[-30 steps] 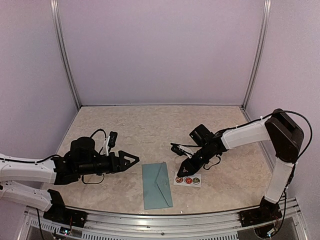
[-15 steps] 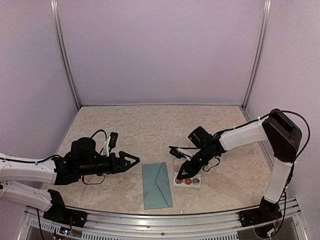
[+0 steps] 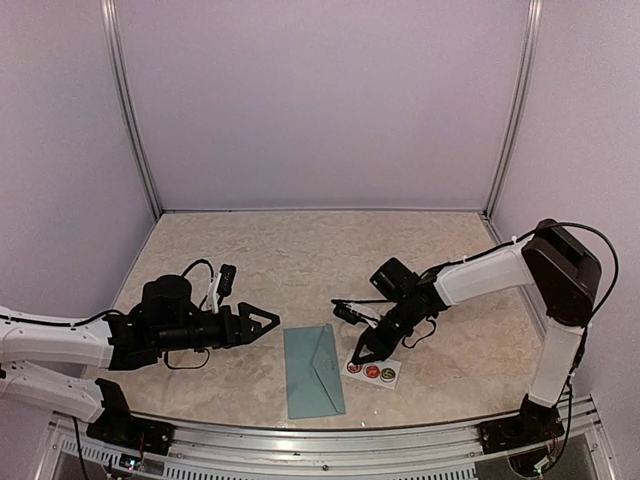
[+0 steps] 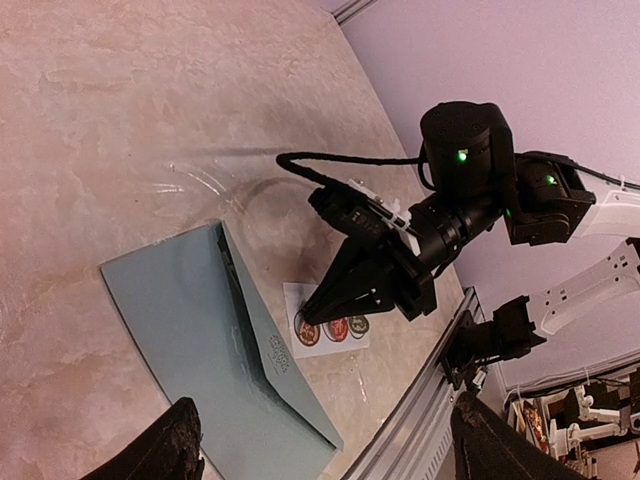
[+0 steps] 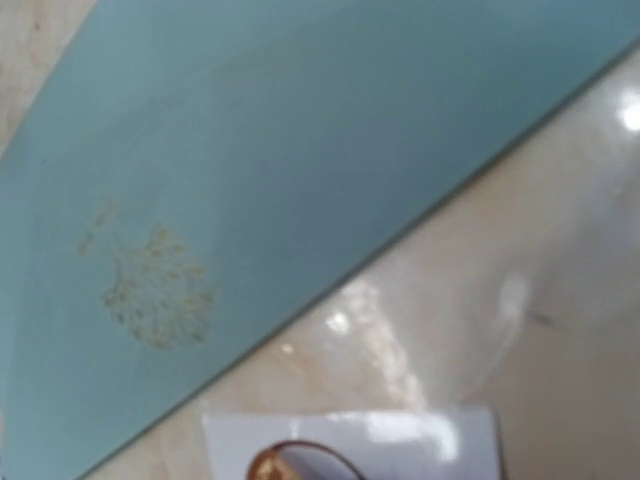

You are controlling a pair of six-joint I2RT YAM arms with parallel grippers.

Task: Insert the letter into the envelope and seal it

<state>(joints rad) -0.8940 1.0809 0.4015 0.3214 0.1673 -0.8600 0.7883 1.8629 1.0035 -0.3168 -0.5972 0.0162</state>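
The teal envelope (image 3: 313, 370) lies flat near the table's front with its triangular flap folded down; it also shows in the left wrist view (image 4: 200, 340) and fills the right wrist view (image 5: 250, 200). The letter is out of view. Just right of the envelope lies a white strip of three round stickers (image 3: 374, 370). My right gripper (image 3: 356, 360) points down at the strip's left end, with its jaws drawn to a point on the leftmost sticker (image 4: 308, 330), whose rim looks lifted (image 5: 290, 462). My left gripper (image 3: 268, 322) hovers open left of the envelope, holding nothing.
The metal rail (image 4: 420, 420) runs along the table's front edge close to the envelope and strip. Purple walls close in the back and sides. A black cable (image 3: 358, 300) loops off the right wrist above the table.
My right gripper has slid left and nearer along the sticker strip and closed its jaws on the leftmost sticker. The strip has shifted slightly. The left arm has not moved.
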